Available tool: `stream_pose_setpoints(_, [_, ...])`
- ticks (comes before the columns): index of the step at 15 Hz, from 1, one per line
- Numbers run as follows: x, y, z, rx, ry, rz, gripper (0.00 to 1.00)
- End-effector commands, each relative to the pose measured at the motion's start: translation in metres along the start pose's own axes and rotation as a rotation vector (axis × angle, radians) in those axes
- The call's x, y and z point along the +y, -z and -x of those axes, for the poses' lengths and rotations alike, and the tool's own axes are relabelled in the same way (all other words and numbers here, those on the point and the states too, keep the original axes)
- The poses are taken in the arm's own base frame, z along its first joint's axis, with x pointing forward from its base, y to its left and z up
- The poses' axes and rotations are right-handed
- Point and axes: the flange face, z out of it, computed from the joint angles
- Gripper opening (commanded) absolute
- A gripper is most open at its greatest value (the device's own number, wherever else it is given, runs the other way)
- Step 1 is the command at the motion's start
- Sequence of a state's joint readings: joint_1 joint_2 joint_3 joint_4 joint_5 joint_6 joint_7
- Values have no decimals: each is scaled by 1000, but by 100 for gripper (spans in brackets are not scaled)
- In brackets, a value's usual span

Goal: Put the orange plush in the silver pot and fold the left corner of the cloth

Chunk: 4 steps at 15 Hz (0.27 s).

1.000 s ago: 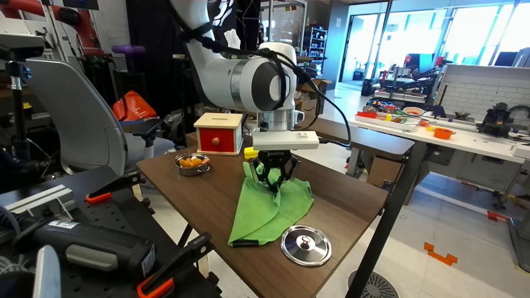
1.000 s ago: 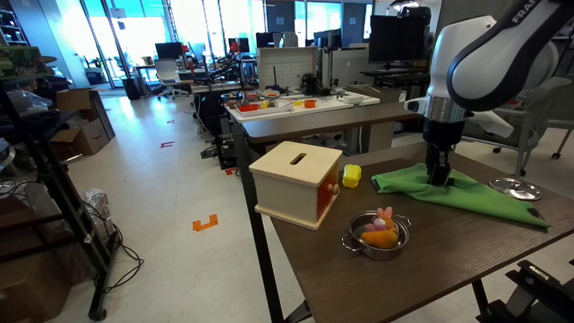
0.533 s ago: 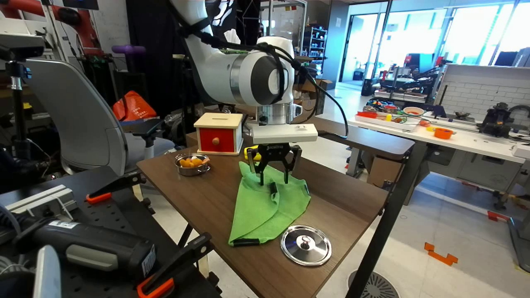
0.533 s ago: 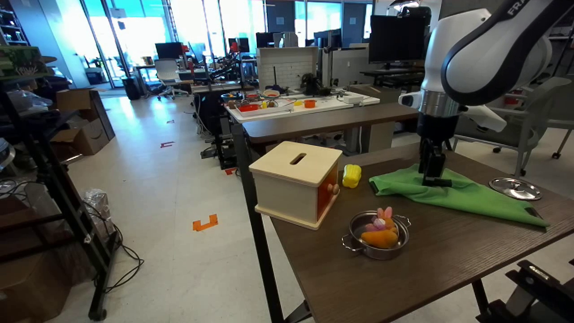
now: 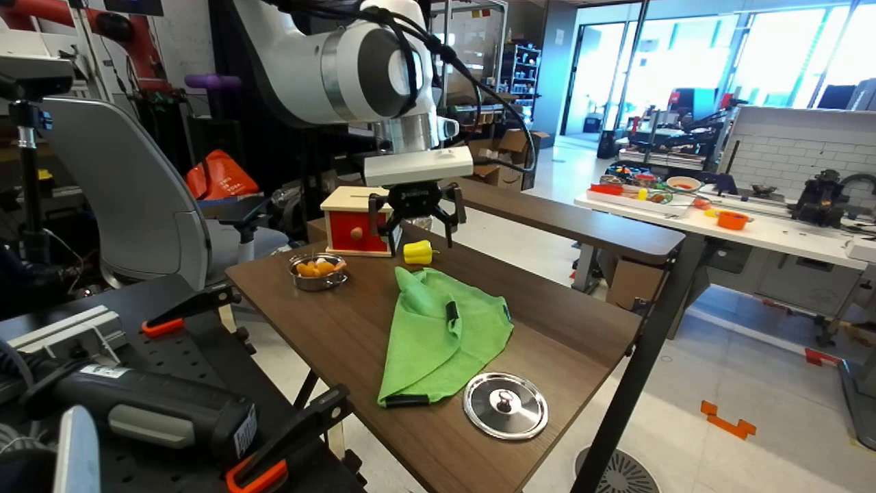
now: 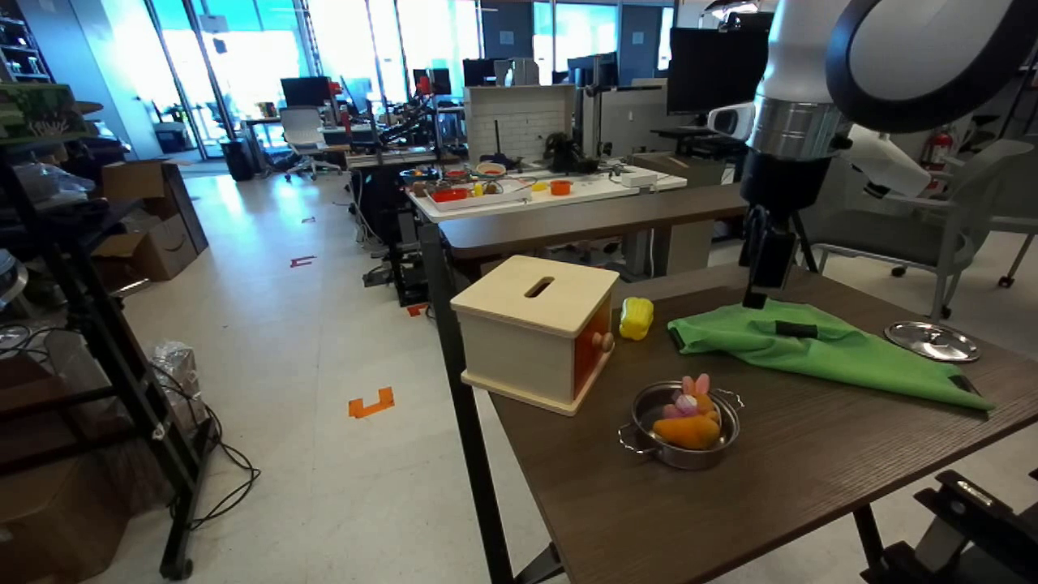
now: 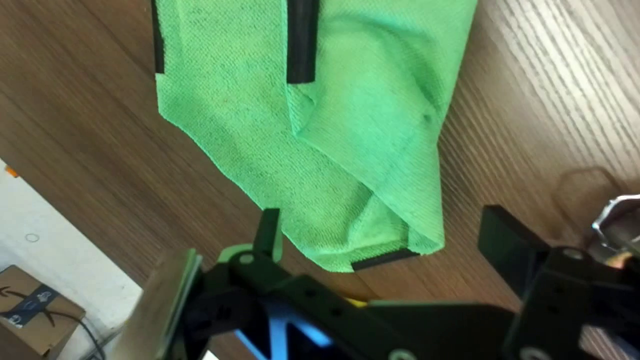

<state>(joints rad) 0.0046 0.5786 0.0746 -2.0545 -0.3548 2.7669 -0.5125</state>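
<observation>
On the table (image 6: 778, 495) both parts of the job look done, so the likely trouble is undoing them. The green cloth (image 5: 434, 346) is the main worry: its turned-over corner, edged with a black strip (image 6: 796, 329), lies loose and rumpled across the middle and may spring back if a low pass snags it. Whether that is the left corner cannot be told. Clock positions here are read around the cloth in an exterior view. The wooden box (image 5: 361, 222), at eleven o'clock, could be knocked by a move made that way without lift. The silver pot (image 6: 689, 460), at ten o'clock, could be jolted by a careless swing to that side, though its wall should keep the contents in. The lid (image 5: 505, 406), at five o'clock, lies just beside the cloth's edge, so a tug on the fabric might drag it. The yellow pepper (image 5: 417, 253), at eleven but nearer than the box, may roll if brushed. The orange plush (image 6: 685, 432) lies inside the pot; whether the pink-eared piece (image 6: 688, 386) with it is a separate toy cannot be made out. As for the tool (image 5: 420, 245), it hangs raised near half past eleven, apart from cloth and table, touching nothing that shows. Its jaws stand wide apart, with nothing between them
</observation>
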Motion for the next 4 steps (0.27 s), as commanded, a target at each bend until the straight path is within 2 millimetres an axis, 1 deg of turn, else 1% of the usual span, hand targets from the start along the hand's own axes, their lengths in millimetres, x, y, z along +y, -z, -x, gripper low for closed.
stream_pose_setpoints(1, [-4,5,-1,2,0,2,100])
stream_pose_setpoints(4, [-3,1,0,-1,-3,-2,100])
